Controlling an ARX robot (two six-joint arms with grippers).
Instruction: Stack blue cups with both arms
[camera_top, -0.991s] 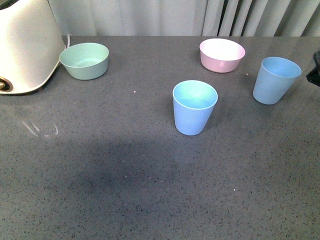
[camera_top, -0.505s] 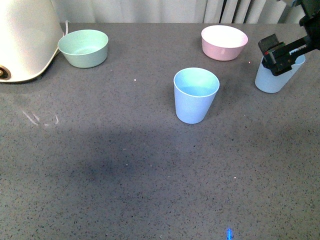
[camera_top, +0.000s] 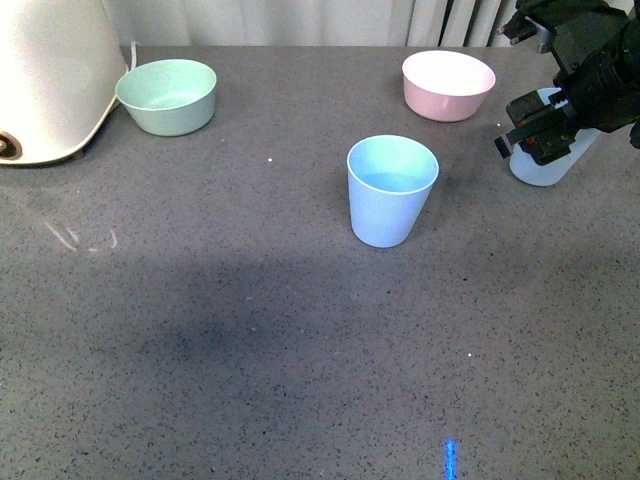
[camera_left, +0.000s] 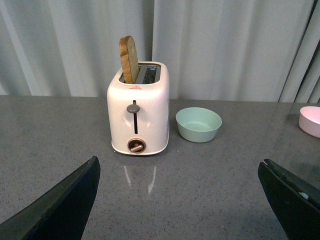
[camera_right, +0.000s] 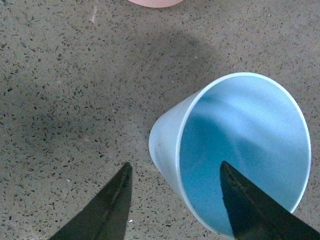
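Right claw (camera_right: 174, 164) is spread fairly wide and isn't gripping anything. It's straddling the wall of the right-edge cup (camera_right: 240, 150), a light blue tapered plastic tumbler with no handle. In the right wrist view one black finger (camera_right: 107, 210) sits outside the cup with a sliver of table showing between them. The other finger is over the cup's opening, so neither one looks pressed against the wall.

That cup stands upright close to the right edge of the grey speckled table (camera_top: 250, 350), up toward the far right corner. Near it, along the far edge, is a pale pink round bowl (camera_top: 448, 85); the two aren't touching. The middle cup (camera_top: 392, 190), a second light blue plastic tumbler of the same shape, is upright around the middle of the table. It's well apart from the right-edge cup and nothing is on it or in it as far as I can see.

Left claw (camera_left: 178, 162) is wide open too and empty, with just bare table between its two dark fingers. It faces the far left corner, where there's a cream-white two-slot toaster (camera_left: 139, 112) with a slice of brown bread (camera_left: 130, 60) sticking up out of one slot. A mint-green round bowl (camera_left: 198, 124) sits just beside the toaster along the far edge. A pale pleated curtain (camera_left: 225, 45) hangs behind that edge.
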